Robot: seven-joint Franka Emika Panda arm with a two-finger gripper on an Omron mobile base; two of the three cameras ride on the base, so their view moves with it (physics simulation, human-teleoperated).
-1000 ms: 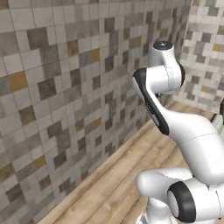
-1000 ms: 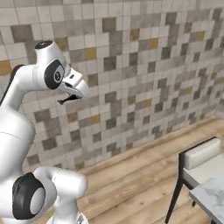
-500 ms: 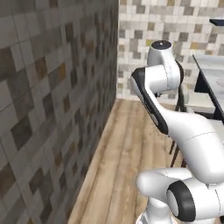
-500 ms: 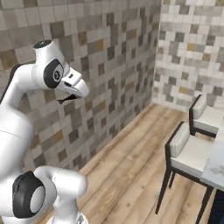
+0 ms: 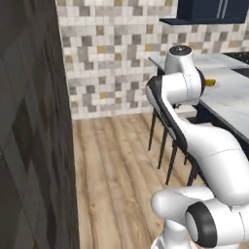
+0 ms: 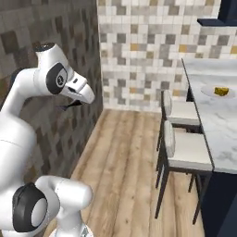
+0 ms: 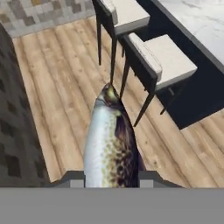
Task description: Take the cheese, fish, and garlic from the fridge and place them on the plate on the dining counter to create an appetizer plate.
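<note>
Fish [image 7: 111,144]: slender, silver-bellied with a dark speckled back, clamped in the hand [image 7: 111,177], one finger tip at each side of its body; it runs straight out from the tips, its far end up over the floor [image 7: 57,87]. Hand, in the right base view [image 6: 69,105]: carried high on the arm, clear of any surface, a thin dark sliver showing under it beside the tiled wall [image 6: 46,28]; what that sliver is cannot be told at this size. Floor: pale wood planks, well below the hand. Stools, two, cream cushions on dark legs: ahead of the hand and to the right in the hand view, the nearer one [image 7: 164,59] just past the fish's far end, the second [image 7: 122,11] beyond it. Worktop [image 6: 208,120]: veined marble on a navy base, past the stools, well apart from the hand. Plate [image 6: 207,91]: pale, round, flat on the worktop toward its far end. Cheese [image 6: 221,91]: yellow wedge lying on the plate; in the left base view [image 5: 209,82] a small yellow piece shows beyond the arm's upper joint. Wall behind the worktop: mixed grey, cream and ochre tiles; navy cabinet [image 5: 214,9] above.
</note>
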